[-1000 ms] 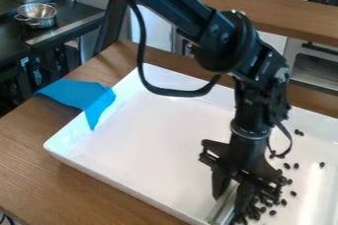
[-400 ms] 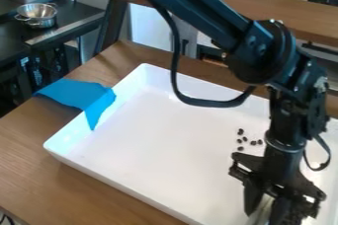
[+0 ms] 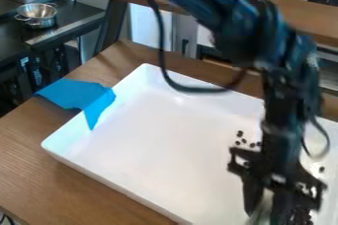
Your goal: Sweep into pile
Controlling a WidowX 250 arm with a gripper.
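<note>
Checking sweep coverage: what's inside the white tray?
Dark pieces in the white tray: a small group image-left of the arm, one image-right, more near the bottom edge by the end effector. Anything behind arm or end effector is covered; can't count it.

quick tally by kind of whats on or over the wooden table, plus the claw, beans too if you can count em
white tray: 1
blue piece: 1
claw: 1
pale tool: 1
total: 4, without the dark beans, partly hidden so uncountable
</note>
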